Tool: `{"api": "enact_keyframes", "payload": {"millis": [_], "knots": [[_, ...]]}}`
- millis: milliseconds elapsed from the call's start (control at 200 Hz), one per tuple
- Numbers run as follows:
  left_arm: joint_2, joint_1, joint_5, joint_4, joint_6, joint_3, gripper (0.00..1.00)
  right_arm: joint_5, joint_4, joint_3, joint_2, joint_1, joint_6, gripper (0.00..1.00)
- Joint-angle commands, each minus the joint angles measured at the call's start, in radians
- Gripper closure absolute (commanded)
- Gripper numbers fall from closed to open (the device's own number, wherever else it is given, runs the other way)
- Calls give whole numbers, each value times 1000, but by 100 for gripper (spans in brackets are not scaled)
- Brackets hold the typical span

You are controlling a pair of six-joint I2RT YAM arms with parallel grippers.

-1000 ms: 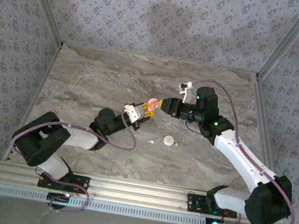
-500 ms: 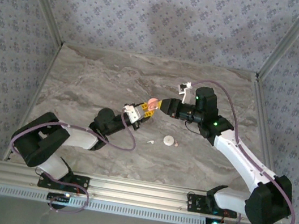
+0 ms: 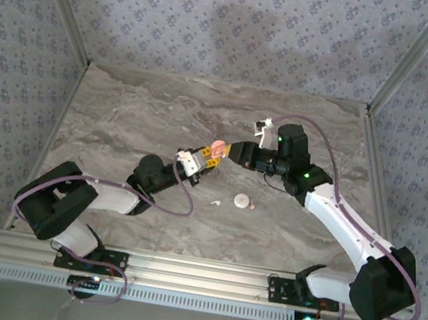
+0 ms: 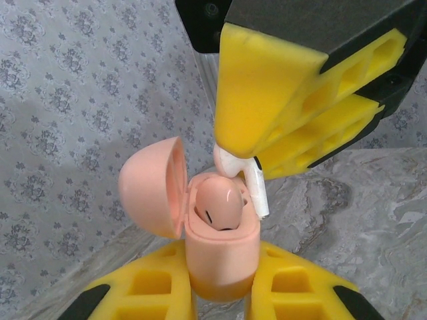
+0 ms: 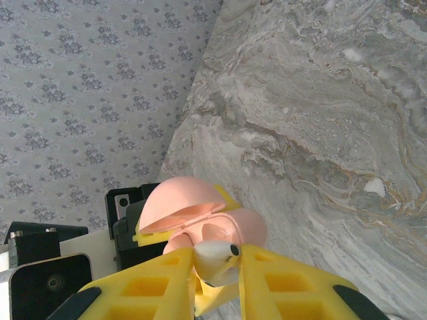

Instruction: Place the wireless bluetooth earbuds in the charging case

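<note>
Note white earbud [image 4: 243,175] pinched tight in right tool [image 4: 245,163], head up, stem pointing down at the rim of the pink charging case [image 4: 220,247]. Cannot tell if stem touches rim or hangs just beside it. Note case upright, lid [image 4: 155,187] swung open to one side, body clamped in left tool [image 4: 220,283], held up off the tabletop [image 3: 139,115].

Judged step: seating this bud in the socket [image 4: 217,203]; not in yet, other socket already holds a pink bud.

To do it well:
- Shift bud off the rim toward the free socket.
- Line stem up with socket axis before going down.
- Lower slowly and avoid pushing if stem catches the edge.
- Stay clear of the open lid, since a knock could shut it.
- Do not loosen left tool, because the case could tip.
- Release only once head sits flush.

Risk: small smooth bud slipping out and dropping.

Also note another earbud [image 3: 215,202] lying on tabletop, just beside a round white disc [image 3: 240,202], left for later.
</note>
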State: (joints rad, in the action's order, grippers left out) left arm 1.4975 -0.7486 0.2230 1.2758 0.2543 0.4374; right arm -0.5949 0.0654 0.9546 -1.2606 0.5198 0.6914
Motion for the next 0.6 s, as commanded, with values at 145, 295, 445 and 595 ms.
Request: {"api": "enact_keyframes", "payload": {"millis": [145,295,445,595], "knots": [[8,-11,3,27,10,10,89,15,-1,53,29,6,-6,77],[6,-12,1,20,11,10,90,11,-14,58,24,11,0,77],[5,-12,2,22,10,12,89,16,-20,57,20,16,2,77],[0,-11,4,27,2,18,89,19,-21,49,12,17,5,77]]}}
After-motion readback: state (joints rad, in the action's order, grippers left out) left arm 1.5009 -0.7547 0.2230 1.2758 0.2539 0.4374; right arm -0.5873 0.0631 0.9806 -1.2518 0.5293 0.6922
